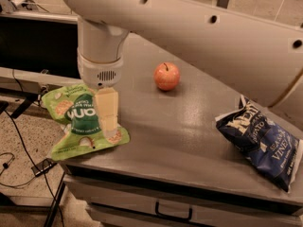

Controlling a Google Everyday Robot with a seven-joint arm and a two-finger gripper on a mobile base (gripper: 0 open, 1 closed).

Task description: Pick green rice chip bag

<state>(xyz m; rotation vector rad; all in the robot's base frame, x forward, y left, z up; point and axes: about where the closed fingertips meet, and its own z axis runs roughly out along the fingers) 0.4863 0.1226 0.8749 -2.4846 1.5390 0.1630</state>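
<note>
Far left, off the table: speckled floor with black cables (14, 141) running across it.

The green rice chip bag (79, 119) lies flat at the front-left corner of the grey table (180, 126). Label faces up, dark green centre panel, white lettering reads upside down from this view. Its left and front edges hang a little over the table rim. Crinkled, not lifted.

The gripper (108, 122) is directly over the bag's right half. The tan end points straight down and covers part of the dark panel and the lower right corner. Open or closed: can't tell from this angle, it reads as one tan block. Contact with the bag: can't tell either.

The white wrist cylinder (100, 51) sits right above the gripper, with a vent grille on its lower ring. The arm (199, 27) runs from there up and right across the top of the view.

Right of the gripper, further back on the table: a red-orange apple (166, 76), upright with stem up, well apart from the bag.

Far right: a dark blue chip bag (265, 145), lying flat near the right edge, tilted diagonally, well apart from both apple and green bag.

Below the table front: a drawer with a dark handle (173, 212).
</note>
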